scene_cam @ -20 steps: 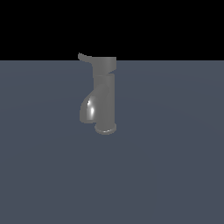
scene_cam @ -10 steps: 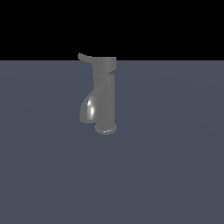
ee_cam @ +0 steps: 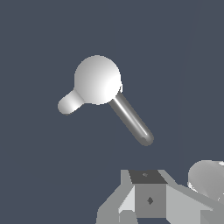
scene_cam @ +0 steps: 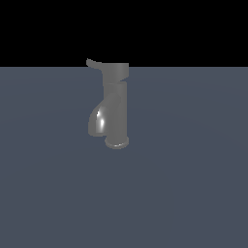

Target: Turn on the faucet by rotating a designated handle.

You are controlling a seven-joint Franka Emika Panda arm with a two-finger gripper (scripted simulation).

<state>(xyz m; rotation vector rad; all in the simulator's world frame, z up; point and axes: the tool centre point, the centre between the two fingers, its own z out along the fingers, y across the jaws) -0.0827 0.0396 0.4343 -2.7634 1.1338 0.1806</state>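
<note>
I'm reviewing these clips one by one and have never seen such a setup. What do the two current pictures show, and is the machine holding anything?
Both are simulator renders of one robot arm's workspace. The exterior view, from a camera off the arm, shows a grey faucet standing on a flat blue-grey surface, its thin handle sticking out from the cap toward the exterior view's left. The arm is not in that view. The wrist view looks down from the arm: the faucet's round top, and the handle as a short stub. The pale blocks at the edge are part of the gripper. Nothing is held.

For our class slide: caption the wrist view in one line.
Overhead look at the faucet, its handle untouched.
</note>
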